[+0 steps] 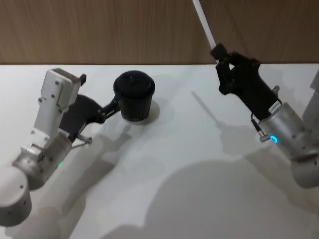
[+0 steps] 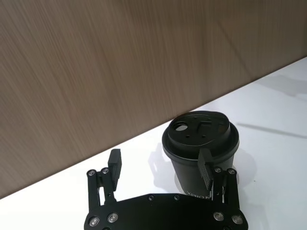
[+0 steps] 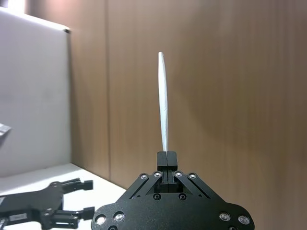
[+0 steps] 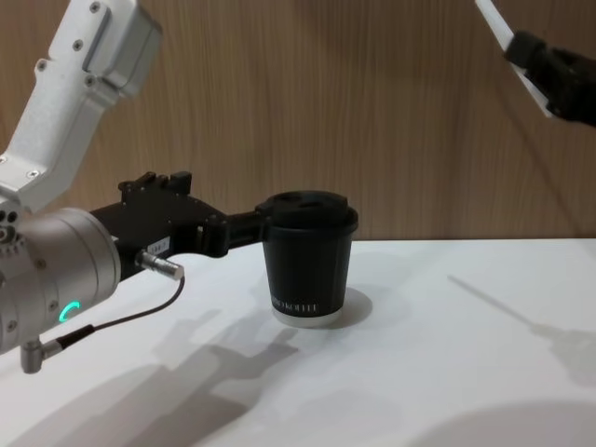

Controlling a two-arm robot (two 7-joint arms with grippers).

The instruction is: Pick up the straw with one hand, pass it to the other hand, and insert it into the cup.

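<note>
White table (image 1: 199, 149) against wood wall (image 1: 124, 30), bare at centre and right. Cup (image 1: 133, 97) near far edge. Left gripper (image 2: 159, 162) spread wide, one fingertip at cup's side. Right gripper (image 1: 219, 51), raised clear, pinches straw (image 1: 204, 22), which points up.

Cup (image 1: 133, 97) stands upright on the table (image 1: 189, 164), left of centre, near the rear edge. Wall (image 1: 99, 30) runs behind the table. Left gripper (image 2: 159, 163) sits low at the cup's left, fingers spread, one fingertip at the cup's side. Right gripper (image 1: 218, 51) is raised at the right, well apart from the cup, clamping the straw (image 1: 204, 22), which tilts up before the wall.
</note>
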